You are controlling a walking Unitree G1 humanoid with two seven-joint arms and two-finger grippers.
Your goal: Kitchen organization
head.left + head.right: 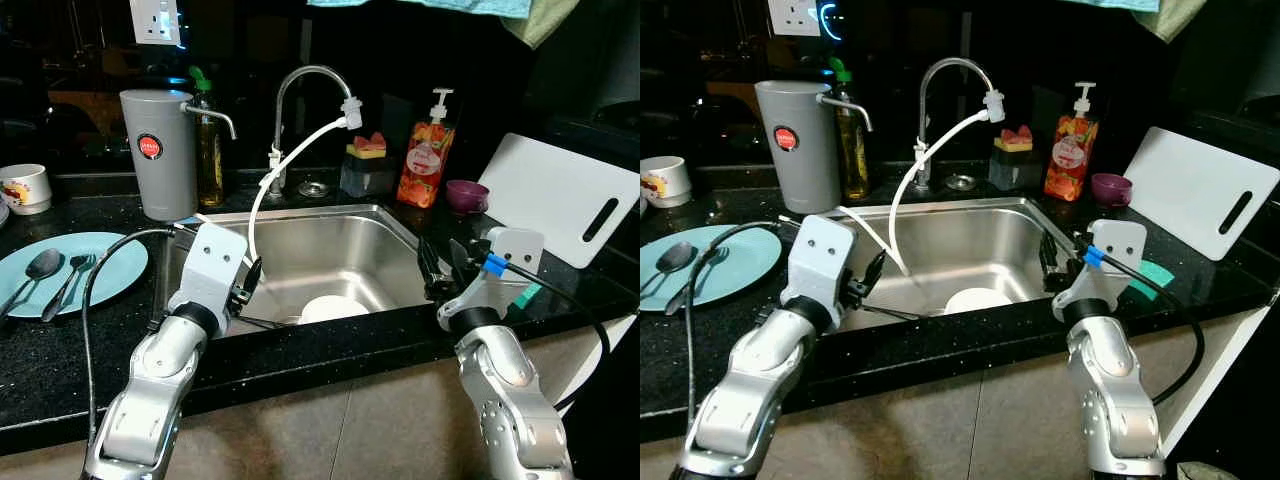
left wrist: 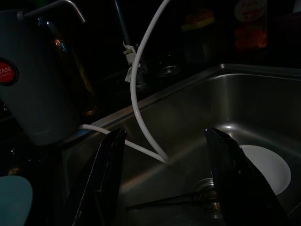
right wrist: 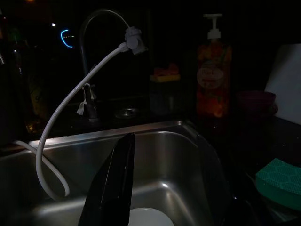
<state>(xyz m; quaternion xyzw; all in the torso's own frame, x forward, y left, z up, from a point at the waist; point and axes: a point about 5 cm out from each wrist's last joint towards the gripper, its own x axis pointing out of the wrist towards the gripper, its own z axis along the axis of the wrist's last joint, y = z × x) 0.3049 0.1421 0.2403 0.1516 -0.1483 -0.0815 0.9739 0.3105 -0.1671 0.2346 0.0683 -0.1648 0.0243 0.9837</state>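
Two silver arms rise from the near edge of the black speckled stone counter [image 1: 60, 370], and both reach toward the stainless steel sink basin [image 1: 330, 245] without holding anything. Spread wide and empty, the left gripper [image 2: 167, 183] hangs over the basin's left part; between and beyond its fingers lie the round white plate [image 2: 268, 167] on the sink floor, a thin dark utensil, too dim to identify, beside the drain, and the white flexible hose [image 1: 265, 195] looping down from the curved chrome tap [image 1: 300, 85]. At the basin's right rim the right gripper [image 1: 445, 265] has its fingers parted too, nothing between them, the white plate just ahead of and below its tips and a green sponge [image 3: 277, 181] on the counter off to their outer side. Judged from this, the tidying looks barely under way: the plate in the sink appears to be the piece in hand, and it is not yet grasped. Well away from the left fingers, a pale blue round plate [image 1: 110, 265] carries a spoon and fork [image 1: 55, 280], with a white printed mug [image 1: 22, 187] beyond it; a grey cylindrical water filter [image 1: 155, 150], an orange pump soap bottle [image 1: 427, 150], a small purple bowl [image 1: 466, 194] and a white cutting board [image 1: 560, 195] stand along the back, all seemingly unsorted.
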